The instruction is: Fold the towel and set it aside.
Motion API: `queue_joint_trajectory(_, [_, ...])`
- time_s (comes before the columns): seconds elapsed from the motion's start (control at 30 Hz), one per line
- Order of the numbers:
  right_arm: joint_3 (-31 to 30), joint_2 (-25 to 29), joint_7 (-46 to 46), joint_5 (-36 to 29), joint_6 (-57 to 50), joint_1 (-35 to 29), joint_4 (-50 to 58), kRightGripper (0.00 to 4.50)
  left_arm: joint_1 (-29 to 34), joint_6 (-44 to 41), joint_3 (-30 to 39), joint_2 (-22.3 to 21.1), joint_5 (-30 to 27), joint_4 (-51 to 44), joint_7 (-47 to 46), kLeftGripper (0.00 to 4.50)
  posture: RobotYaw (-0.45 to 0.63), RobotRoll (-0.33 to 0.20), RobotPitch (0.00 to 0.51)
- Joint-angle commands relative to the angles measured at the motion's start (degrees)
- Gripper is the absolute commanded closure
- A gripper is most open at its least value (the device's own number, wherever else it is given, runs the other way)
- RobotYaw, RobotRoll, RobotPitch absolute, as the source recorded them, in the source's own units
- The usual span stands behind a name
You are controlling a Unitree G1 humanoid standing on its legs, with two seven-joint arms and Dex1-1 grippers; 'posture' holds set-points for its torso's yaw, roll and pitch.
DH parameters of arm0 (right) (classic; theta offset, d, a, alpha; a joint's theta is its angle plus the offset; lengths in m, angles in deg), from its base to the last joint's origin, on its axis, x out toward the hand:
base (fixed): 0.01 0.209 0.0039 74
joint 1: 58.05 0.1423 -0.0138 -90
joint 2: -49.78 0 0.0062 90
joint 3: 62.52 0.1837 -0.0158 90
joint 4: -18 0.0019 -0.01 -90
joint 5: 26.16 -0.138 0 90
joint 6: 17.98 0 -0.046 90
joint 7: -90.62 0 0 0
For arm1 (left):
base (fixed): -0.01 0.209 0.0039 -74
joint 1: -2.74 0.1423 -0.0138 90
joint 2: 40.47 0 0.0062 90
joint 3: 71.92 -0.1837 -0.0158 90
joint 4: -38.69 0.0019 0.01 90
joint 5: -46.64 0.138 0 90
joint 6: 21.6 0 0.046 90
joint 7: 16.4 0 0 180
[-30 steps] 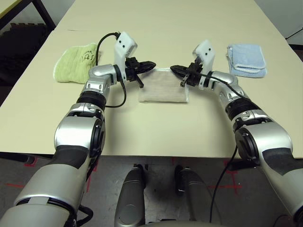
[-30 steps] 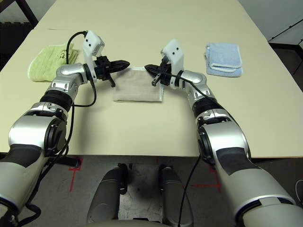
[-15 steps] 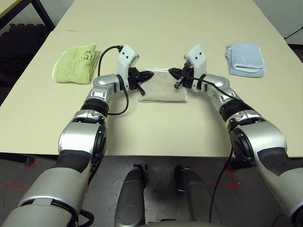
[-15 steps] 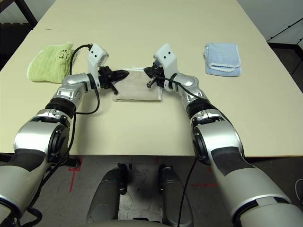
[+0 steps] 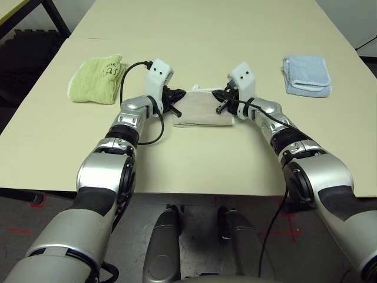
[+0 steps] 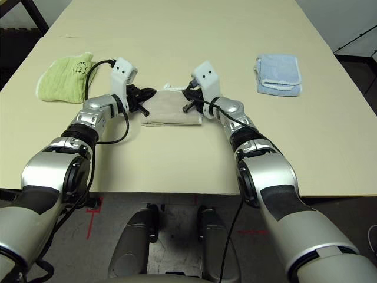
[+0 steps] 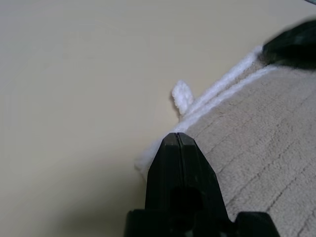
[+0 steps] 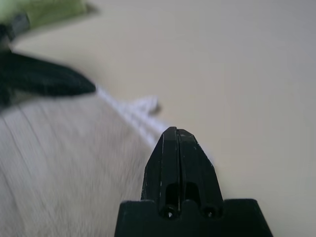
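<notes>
I had both silver forearms stretched forward over the cream table (image 5: pixel 194 159), wrists bent inward so the 2 grippers pointed toward each other, roughly level, across the far edge of the folded beige terry towel with white stitched edging (image 5: pixel 203 112).

The left gripper (image 5: pixel 179 93) sat at the towel's far corner on my left. In its wrist view its 2 black fingers (image 7: pixel 180 163) were pressed flat together with no gap, the tips at the white hem; I could not tell whether any cloth was pinched between them. Just past those tips, the towel's small white loop (image 7: pixel 182 96) stuck out from the hem onto the table.

The right gripper (image 5: pixel 219 94) sat at the opposite far corner. Its fingers (image 8: pixel 178 163) were likewise closed tight along their whole length, tips over the white edging, and again I could not see cloth caught in them. The towel lay flat on the table between and just below the 2 grippers, reaching back toward me from them.

Well out beyond the left gripper's outer side lay a crumpled lime-green towel (image 5: pixel 97 78); well out beyond the right gripper's outer side lay a folded light blue towel (image 5: pixel 305 75).
</notes>
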Motion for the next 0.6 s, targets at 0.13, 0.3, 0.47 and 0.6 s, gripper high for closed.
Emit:
queue_joint_trajectory(0.13, [4.73, 6.58, 19.95, -7.71, -10.10, 2.38, 2.26, 4.50, -2.04, 1.42, 2.20, -2.95, -5.21, -3.75, 22.81, 4.46, 0.09, 0.000, 0.222])
queue_joint_trajectory(0.3, [4.11, 12.97, 28.73, -9.19, -21.60, 1.33, 4.43, 4.50, 0.57, 2.48, 1.34, -6.71, -5.97, -7.45, 34.42, 4.10, 0.08, 0.000, 0.227])
queue_joint_trajectory(0.47, [4.75, 16.28, 30.74, -12.41, -38.26, -3.59, 10.66, 2.70, 4.71, 7.20, 1.19, -8.96, -6.34, -11.55, 39.20, 2.40, 0.07, 0.000, 0.232])
queue_joint_trajectory(0.6, [6.06, 17.27, 26.88, -15.90, -54.92, -5.96, 16.06, 1.20, 6.15, 8.95, 1.07, -9.38, -6.85, -13.49, 41.18, 0.87, 0.07, 0.000, 0.233])
